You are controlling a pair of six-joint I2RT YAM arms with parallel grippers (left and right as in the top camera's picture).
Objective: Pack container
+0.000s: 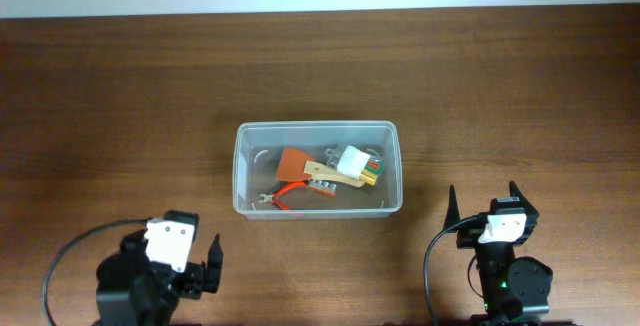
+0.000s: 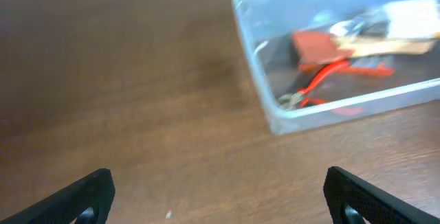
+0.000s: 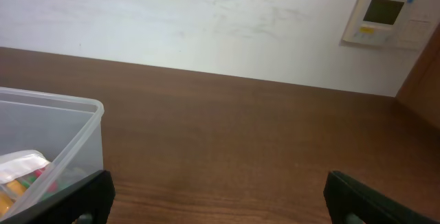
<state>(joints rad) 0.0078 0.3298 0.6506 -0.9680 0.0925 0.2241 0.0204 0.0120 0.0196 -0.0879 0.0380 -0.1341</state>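
Viewing from overhead first: the container (image 1: 315, 124) is seen at the centre of the table (image 1: 120, 96), its long axis running 9 to 3 o'clock. Red-handled pliers (image 1: 290, 194) and a small packet (image 1: 357, 163) are noted inside it. The left gripper (image 1: 203, 258) is moving at the near edge with its jaws spread and nothing between them; the container lies at about 1 o'clock from it. The right gripper (image 1: 483, 198) is likewise spread wide and empty, with the container's short right end at about 10 o'clock. Both claws are set apart from the container, touching nothing. The left is judged slightly the nearer, to the near-left corner.

Left wrist view: the left gripper (image 2: 220, 196) is shown released, only bare wood between its fingers. The container (image 2: 265, 80) is seen blurred at 1 o'clock, its corner turned toward the claw and the pliers (image 2: 323, 76) visible through the wall.

Right wrist view: the right gripper (image 3: 220, 200) is shown released and empty. The container (image 3: 82, 135) is cut off at 9 o'clock, well off the claw's line, so a swing to the left is judged necessary before any reach from this side.
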